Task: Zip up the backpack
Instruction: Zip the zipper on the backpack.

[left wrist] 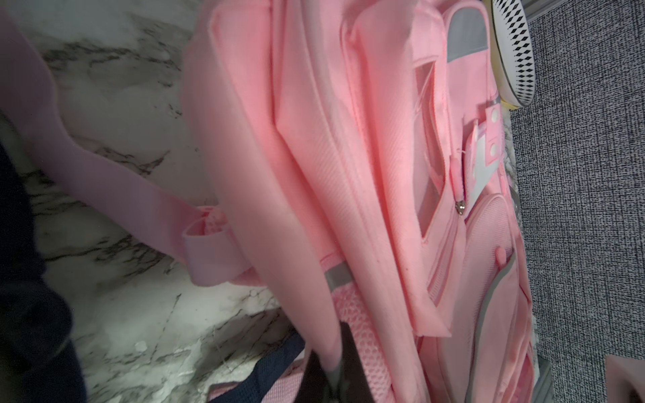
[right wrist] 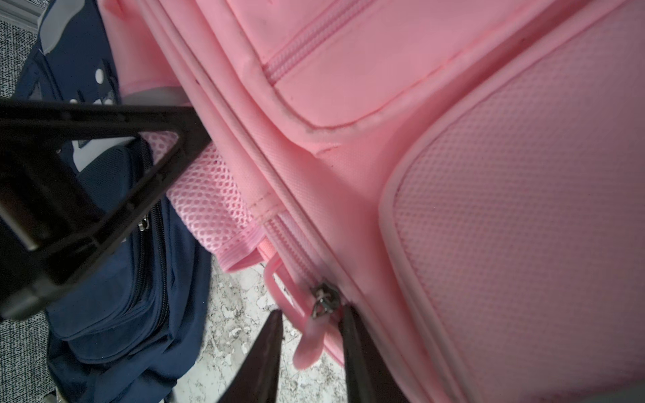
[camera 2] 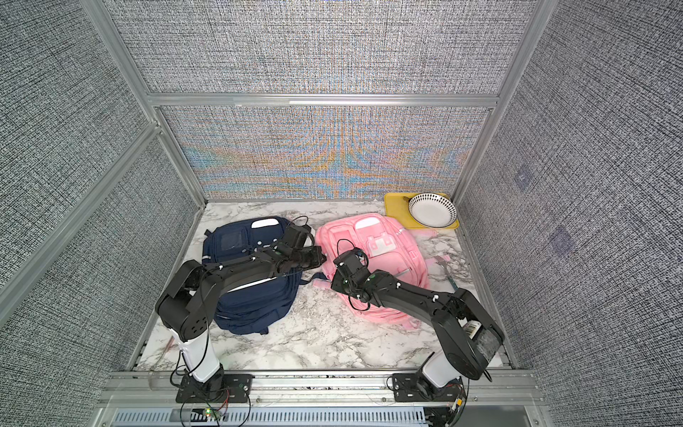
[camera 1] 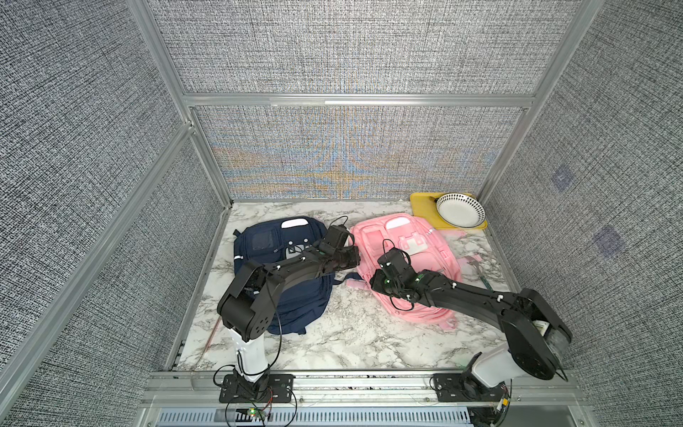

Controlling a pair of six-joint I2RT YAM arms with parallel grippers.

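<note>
Right wrist view: zipper pull of pink backpack hangs between parted right claw; left claw pinches its side.

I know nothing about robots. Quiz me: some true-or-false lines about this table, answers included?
A navy backpack and a pink backpack lie on the table. True.
The bowl sits on a green tray. False: the tray is yellow.
The right fingers straddle the pink zipper pull. True.
The fork lies in the bowl. False: it lies on the table beside the pink backpack.
The left fingers are spread wide. False: they are shut on the pink backpack's side.
</note>
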